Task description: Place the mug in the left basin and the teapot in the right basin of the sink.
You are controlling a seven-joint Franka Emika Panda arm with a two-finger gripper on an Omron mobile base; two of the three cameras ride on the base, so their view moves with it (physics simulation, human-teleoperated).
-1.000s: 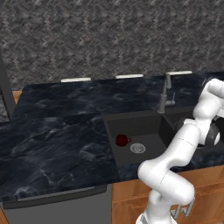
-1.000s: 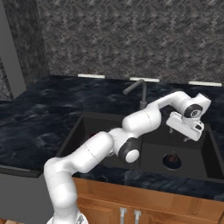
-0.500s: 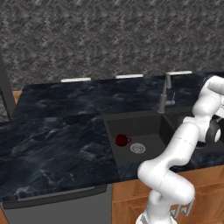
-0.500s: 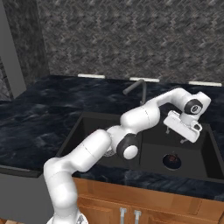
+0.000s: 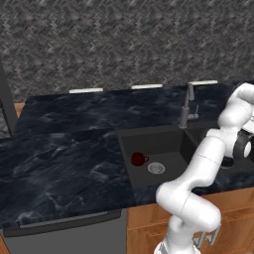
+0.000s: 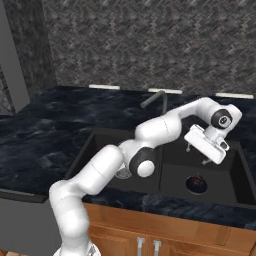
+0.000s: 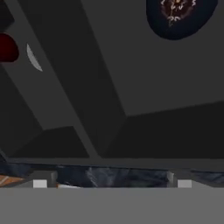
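Two items are already in the sink (image 6: 165, 190): the mug (image 5: 138, 158) sits on the floor of the left basin (image 5: 163, 146), just beside its silver drain (image 5: 156, 167), and the teapot (image 6: 196, 183) sits on the floor of the right basin (image 6: 220, 175), apparently over or beside its drain. Nearest the base, the wooden cabinet front and the front strip of the dark marble desk (image 5: 64, 168) border the sink. Above the right basin, the tool (image 6: 195, 154) hangs clear of the teapot with its jaws spread wide and nothing between them. In the hand view, the teapot (image 7: 179, 15) lies at the top right and the mug (image 7: 8, 48) at the far left, with the divider between them. Judged from this layout, both placements look done, so the step in hand is the retreat: lift the tool straight up, keep the jaws released, and stay clear of the basin walls and the tap (image 6: 154, 100) at the divider. Farther back, the desk runs to the patterned wall.
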